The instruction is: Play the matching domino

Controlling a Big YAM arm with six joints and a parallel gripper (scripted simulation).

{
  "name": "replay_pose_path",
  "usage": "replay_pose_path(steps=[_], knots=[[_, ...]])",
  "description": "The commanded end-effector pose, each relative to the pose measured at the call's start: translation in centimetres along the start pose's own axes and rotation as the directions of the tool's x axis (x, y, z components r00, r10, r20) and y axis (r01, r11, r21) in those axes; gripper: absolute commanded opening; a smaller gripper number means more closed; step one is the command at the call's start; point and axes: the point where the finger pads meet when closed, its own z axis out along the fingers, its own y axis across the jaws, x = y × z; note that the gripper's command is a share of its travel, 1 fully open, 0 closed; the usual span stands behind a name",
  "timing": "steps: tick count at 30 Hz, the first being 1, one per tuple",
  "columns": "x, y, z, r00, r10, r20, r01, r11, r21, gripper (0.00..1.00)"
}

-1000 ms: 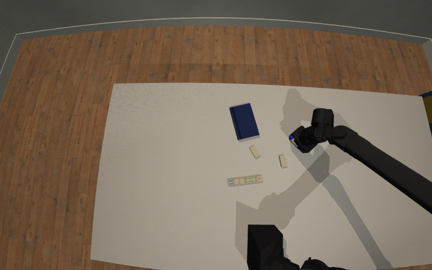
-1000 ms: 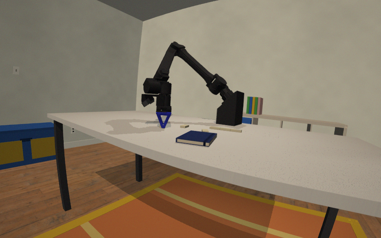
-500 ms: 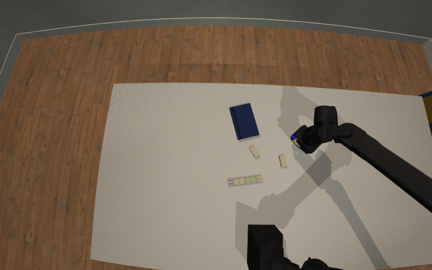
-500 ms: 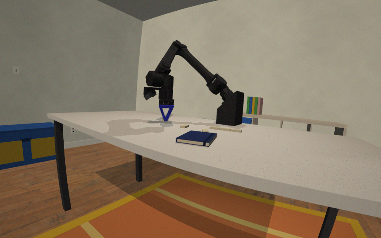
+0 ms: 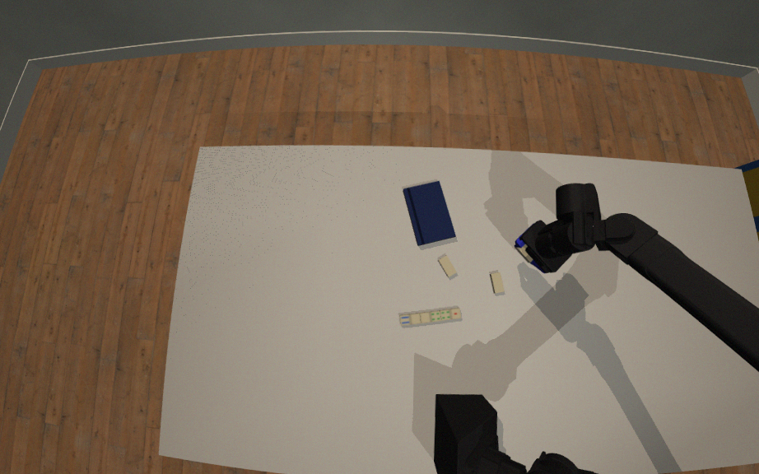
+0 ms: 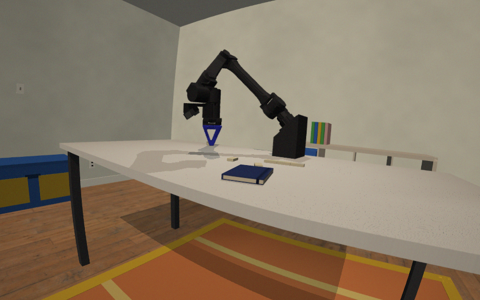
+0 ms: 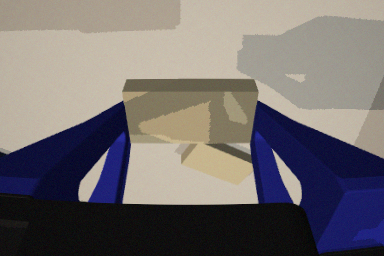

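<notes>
Item: white rectangular table (image 6: 346,201), matte top with a finely speckled grain, on dark slanted legs, standing on a plank wood floor.

Item: black six-joint arm (image 6: 249,84), boxy black pedestal at the table's near edge (as seen from above), reaching across to the right side of the top.

Item: blue two-fingered gripper (image 6: 211,142), pointing down, its tapered blue fingers clenched on a plain cream rectangular domino (image 7: 190,110). The tile is pinched by its short ends and hangs clear above the table top; the side in sight is blank.

Item: line of cream dominoes (image 5: 430,316), flat and face up, with blue markings at the left end, green pips in the middle and a red pip at the right end. It lies well apart from the gripper.

Items: two loose cream dominoes, blank side up, one (image 5: 448,266) angled below the book, one (image 5: 495,281) to its right, both apart from the line.

Item: navy hardcover book (image 5: 428,212), pale page edges, lying flat.
</notes>
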Motion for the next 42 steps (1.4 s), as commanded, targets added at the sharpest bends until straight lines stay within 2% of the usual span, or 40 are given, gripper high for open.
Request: replay_pose_path(steps=[1,5,6,15,22,23,32,39,40,42], knots=[[-1.6,1.1,-3.2,0.998,0.042,0.043,-0.040,0.999,-0.036,0.49],[-1.6,1.1,-3.2,0.998,0.042,0.043,-0.040,0.999,-0.036,0.49],[-0.4,0.4,-1.9,1.000,0.012,0.020,-0.011,1.000,-0.018,0.49],[-2.3,1.1,-6.8,0.997,0.064,0.052,-0.062,0.997,-0.044,0.49],[-2.3,1.1,-6.8,0.997,0.064,0.052,-0.062,0.997,-0.044,0.49],[-1.0,0.4,-5.0,0.999,0.032,0.026,-0.032,0.999,-0.021,0.49],[-3.0,1.2,-8.5,0.996,0.073,0.057,-0.070,0.996,-0.051,0.49],[-3.0,1.2,-8.5,0.996,0.073,0.057,-0.070,0.996,-0.051,0.49],[-1.7,0.4,-6.2,0.999,0.047,0.027,-0.046,0.999,-0.021,0.49],[-2.0,0.6,-6.8,0.998,0.052,0.035,-0.051,0.998,-0.029,0.49]])
